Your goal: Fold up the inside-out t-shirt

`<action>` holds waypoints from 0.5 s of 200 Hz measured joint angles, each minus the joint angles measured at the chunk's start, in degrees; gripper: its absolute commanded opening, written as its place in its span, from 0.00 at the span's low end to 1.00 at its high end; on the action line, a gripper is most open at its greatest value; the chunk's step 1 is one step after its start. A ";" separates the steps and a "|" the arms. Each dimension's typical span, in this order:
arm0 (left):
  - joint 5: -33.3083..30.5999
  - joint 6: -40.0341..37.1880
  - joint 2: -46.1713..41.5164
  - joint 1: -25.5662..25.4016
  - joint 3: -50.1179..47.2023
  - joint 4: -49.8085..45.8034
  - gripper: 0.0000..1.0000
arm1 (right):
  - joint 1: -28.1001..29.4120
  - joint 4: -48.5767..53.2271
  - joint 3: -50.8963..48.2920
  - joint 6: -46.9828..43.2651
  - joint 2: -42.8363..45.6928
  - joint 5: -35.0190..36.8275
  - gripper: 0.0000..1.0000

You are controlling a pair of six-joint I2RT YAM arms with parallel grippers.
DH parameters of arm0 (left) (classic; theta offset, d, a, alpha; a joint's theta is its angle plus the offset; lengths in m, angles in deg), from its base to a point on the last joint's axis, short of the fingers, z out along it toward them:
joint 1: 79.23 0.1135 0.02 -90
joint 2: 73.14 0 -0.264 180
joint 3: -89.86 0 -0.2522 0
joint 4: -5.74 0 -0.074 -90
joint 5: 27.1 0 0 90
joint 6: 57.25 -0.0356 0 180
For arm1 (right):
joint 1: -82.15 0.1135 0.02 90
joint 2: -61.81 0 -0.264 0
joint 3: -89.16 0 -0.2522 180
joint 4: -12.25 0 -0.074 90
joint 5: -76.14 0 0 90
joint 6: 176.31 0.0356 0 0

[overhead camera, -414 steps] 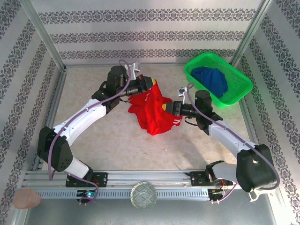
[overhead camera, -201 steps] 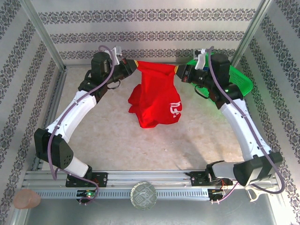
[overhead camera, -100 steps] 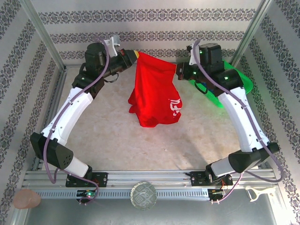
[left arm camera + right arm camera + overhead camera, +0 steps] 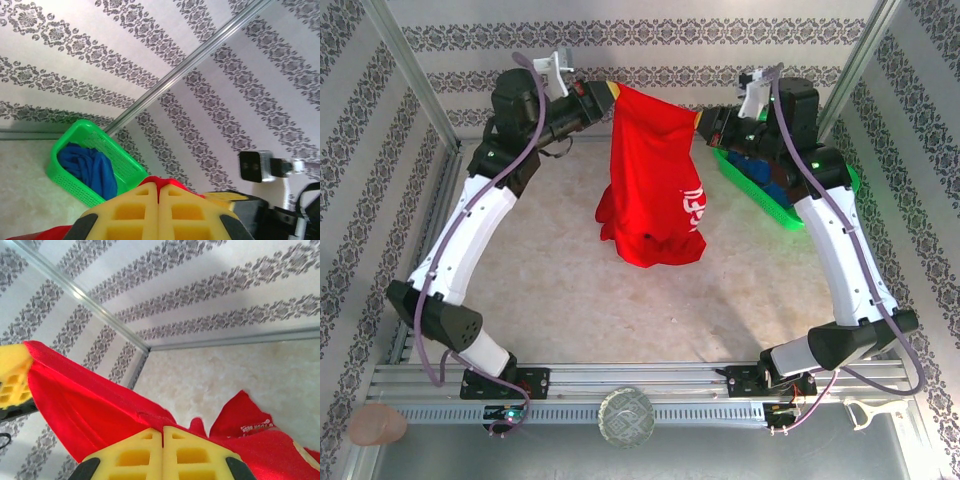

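The inside-out t-shirt, bright red with a white print on its right side, hangs in the air at the back of the table, its lower part bunched on the tabletop. My left gripper is shut on its upper left edge, and my right gripper is shut on its upper right edge. In the left wrist view red cloth pokes out between the shut yellow fingers. In the right wrist view the red shirt stretches taut from my shut right gripper up to the other yellow gripper at the left.
A green basket holding a dark blue garment sits at the back right, partly under the right arm; it also appears in the left wrist view, the basket with blue cloth. Patterned walls and metal posts enclose the table.
Both arms have risen and spread apart with the shirt pinched between them, so the red cloth has gone from a bunch on the table to a hanging, stretched sheet.
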 measured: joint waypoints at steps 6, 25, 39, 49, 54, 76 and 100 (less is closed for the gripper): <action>0.15 -0.20 1.95 0.00 1.03 0.02 0.00 | -0.63 -1.11 -0.79 0.26 0.04 0.42 0.00; 2.40 0.04 9.49 0.00 4.37 0.37 0.20 | -3.58 -4.26 -6.16 1.68 0.81 1.99 0.00; 3.87 0.59 15.69 0.00 6.05 0.87 0.46 | -6.43 -5.84 -11.15 2.58 1.33 3.23 0.00; 4.24 0.50 19.34 0.04 5.88 0.63 0.55 | -8.74 -6.23 -14.49 3.04 1.53 4.04 0.00; 4.24 0.44 20.76 0.04 5.51 0.39 0.57 | -9.73 -6.43 -15.87 3.10 1.55 4.09 0.00; 3.48 -1.33 22.27 0.48 -1.51 -0.61 0.61 | -13.16 -7.37 -21.00 3.45 2.34 4.09 0.00; 0.83 -4.39 19.98 1.57 -10.62 -2.36 0.63 | -15.13 -8.98 -25.09 3.45 4.55 2.91 0.00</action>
